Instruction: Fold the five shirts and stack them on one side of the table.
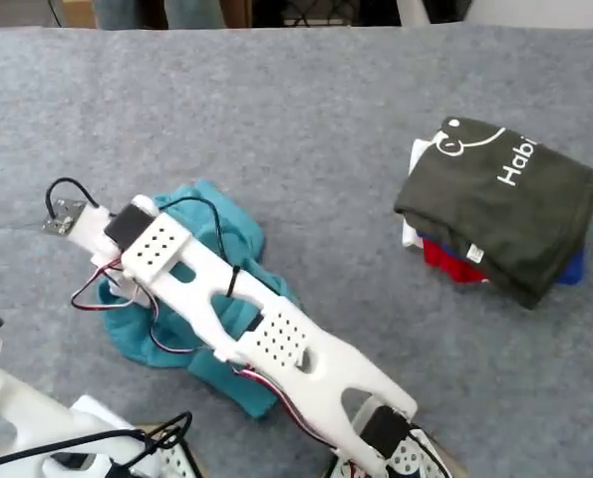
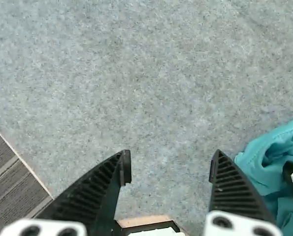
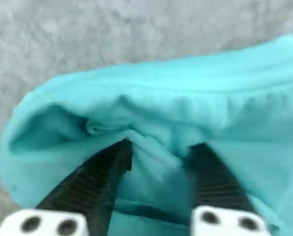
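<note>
teal shirt point(image 1: 226, 234): crumpled and unfolded, on the near-left part of the table, under the right arm
stack point(image 1: 455, 261): on the table's right side, well apart from teal shirt; dark shirt point(image 1: 505, 199) folded on top, red, blue and white edges under it
right gripper point(image 3: 161, 150): part-open, tips pressed into teal shirt, cloth bunched between the jaws
left gripper point(image 2: 170, 162): wide, nothing in it, over bare grey cloth point(image 2: 136, 73) just beside teal shirt, near the table edge
</note>
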Robot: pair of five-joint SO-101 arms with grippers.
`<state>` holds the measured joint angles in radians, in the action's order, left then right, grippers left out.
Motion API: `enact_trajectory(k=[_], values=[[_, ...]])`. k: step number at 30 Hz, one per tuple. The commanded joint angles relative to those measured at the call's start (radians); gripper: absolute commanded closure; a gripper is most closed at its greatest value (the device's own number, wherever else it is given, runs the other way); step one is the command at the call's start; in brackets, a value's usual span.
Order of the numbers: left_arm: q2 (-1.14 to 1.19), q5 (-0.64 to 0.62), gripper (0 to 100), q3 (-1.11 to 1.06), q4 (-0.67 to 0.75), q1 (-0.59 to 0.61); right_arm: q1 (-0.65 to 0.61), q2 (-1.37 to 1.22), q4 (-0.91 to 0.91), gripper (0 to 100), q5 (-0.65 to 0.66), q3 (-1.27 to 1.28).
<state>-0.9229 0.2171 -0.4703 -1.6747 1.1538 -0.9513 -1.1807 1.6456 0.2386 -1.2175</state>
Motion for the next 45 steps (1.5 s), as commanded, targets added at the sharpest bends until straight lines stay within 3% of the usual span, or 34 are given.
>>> enact_trajectory(k=[1, 8, 13, 19, 26, 30, 34, 41, 45], values=[[-0.012, 0.009, 73, 0.002, -0.003, 0.007, 0.020, 0.001, -0.003, 94.8, 0.005, -0.085], [-0.012, 0.009, 73, 0.002, -0.002, 0.007, 0.069, 0.001, 0.084, 98.5, -0.003, -0.435], [-0.003, 0.009, 73, -0.016, 0.037, 0.008, 0.094, 0.079, 0.051, 98.5, -0.123, -0.450], [-0.008, 0.009, 73, -0.124, 0.163, 0.013, 0.120, 0.182, -0.241, 98.4, -0.388, -0.452], [-0.003, 0.009, 73, -0.139, 0.193, 0.015, 0.201, 0.170, -0.414, 98.4, -0.514, -0.415], [-0.003, 0.011, 73, -0.140, 0.193, 0.008, 0.319, 0.137, -0.368, 98.4, -0.563, -0.372], [-0.003, 0.011, 73, -0.154, 0.206, -0.013, 0.436, 0.097, -0.212, 98.4, -0.609, -0.364], [-0.002, 0.109, 73, -0.294, 0.321, -0.170, 0.583, -0.005, 0.124, 98.4, -0.608, -0.364], [-0.002, 0.114, 73, -0.289, 0.330, -0.286, 0.651, -0.047, 0.121, 98.4, -0.574, -0.303]])
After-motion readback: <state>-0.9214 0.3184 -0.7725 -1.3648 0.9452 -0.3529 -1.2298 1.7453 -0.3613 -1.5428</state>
